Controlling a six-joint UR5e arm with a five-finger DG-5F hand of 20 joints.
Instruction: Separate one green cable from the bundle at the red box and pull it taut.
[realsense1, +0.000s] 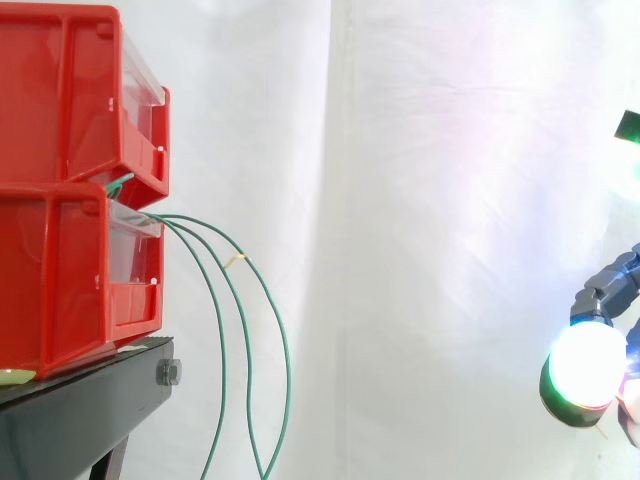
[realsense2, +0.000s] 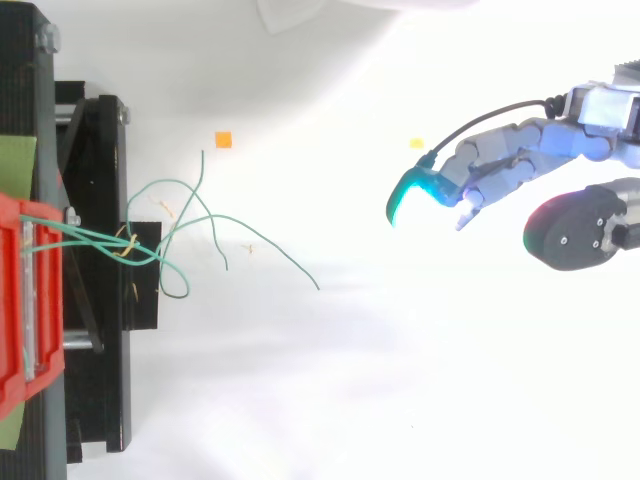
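Note:
Several thin green cables (realsense1: 225, 330) come out of the front of the lower red box (realsense1: 60, 290) and hang down in loops past the stand. From above, the green cables (realsense2: 200, 215) leave the red box (realsense2: 15, 300) at the left and fan out loosely to the right, their free ends apart. My hand (realsense2: 520, 160) hovers far to the right of them, fingers relaxed and pointing left, thumb apart below, nothing held. A glowing fingertip pad of the hand (realsense1: 590, 365) shows at the right edge, well clear of the cables.
A second red bin (realsense1: 60, 100) is stacked on the lower one, both on the black stand (realsense1: 80, 400). A small orange marker (realsense2: 223, 140) and a yellow one (realsense2: 416, 144) lie on the white surface. A white curtain hangs behind.

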